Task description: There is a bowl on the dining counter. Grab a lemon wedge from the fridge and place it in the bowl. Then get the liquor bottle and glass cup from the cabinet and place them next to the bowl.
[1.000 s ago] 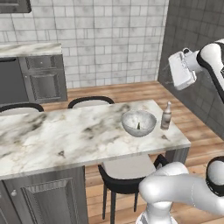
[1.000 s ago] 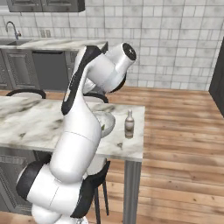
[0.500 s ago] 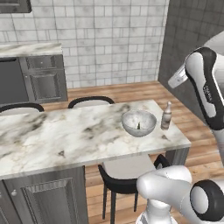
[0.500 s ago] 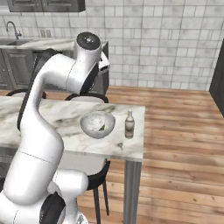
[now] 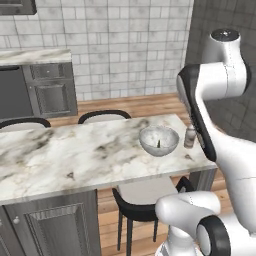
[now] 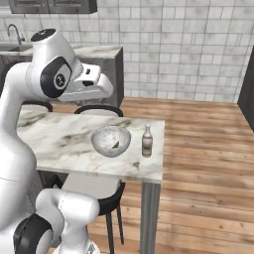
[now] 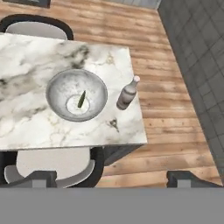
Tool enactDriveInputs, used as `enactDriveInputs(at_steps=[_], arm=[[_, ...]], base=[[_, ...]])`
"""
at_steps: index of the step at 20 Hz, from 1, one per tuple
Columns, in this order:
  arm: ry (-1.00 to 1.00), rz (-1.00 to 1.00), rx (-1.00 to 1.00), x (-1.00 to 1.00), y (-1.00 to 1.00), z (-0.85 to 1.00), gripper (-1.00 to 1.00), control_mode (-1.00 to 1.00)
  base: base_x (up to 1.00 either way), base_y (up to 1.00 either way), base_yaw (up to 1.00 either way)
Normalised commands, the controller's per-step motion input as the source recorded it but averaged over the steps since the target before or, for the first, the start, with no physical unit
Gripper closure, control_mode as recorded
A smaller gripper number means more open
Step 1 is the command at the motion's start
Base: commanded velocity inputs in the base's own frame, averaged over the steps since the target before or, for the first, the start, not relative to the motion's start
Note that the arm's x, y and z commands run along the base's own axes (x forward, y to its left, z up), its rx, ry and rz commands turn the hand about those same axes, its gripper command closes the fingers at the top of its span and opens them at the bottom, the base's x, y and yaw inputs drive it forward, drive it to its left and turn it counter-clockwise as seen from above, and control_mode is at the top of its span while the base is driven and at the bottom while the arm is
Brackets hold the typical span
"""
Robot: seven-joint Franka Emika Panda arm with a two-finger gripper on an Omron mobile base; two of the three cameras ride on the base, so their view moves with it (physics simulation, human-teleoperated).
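On the long white marble dining counter (image 7: 26,57), near its end, you had the wide speckled pale grey bowl (image 7: 76,95) with the tiny dark green lemon wedge (image 7: 81,99) lying inside. Just beside it stood the slim brownish-grey liquor bottle (image 7: 127,94), upright. Your two-finger gripper (image 7: 111,177) hung high above them, jaws spread wide, gripping nothing.

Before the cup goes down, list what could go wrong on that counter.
1. The bottle stands upright close to the counter's end edge; a nudge while setting the cup there could tip it or knock it off.
2. Little free marble shows between the bowl and that edge, so the cup may land too near the rim.
3. The wedge lies loose in the bowl; bumping the bowl could shift it.
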Motion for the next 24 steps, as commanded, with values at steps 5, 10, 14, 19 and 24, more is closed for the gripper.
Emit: enactDriveInputs(at_steps=[5, 10, 14, 19, 24], arm=[[0.10, -0.39, 0.08, -0.98, -0.08, 0.12, -1.00, -1.00], [0.00, -0.10, 0.07, -0.84, 0.00, 0.12, -1.00, -1.00], [0.00, 0.04, 0.14, -0.64, 0.00, 0.08, -1.00, -1.00], [0.00, 0.18, 0.14, -0.27, 0.00, 0.00, -1.00, -1.00], [0.00, 0.11, 0.05, -0.07, 0.00, -0.05, -1.00, -1.00]], base=[[0.00, 0.00, 0.00], [0.00, 0.00, 0.00], [0.00, 0.00, 0.00], [0.00, 0.00, 0.00], [0.00, 0.00, 0.00]])
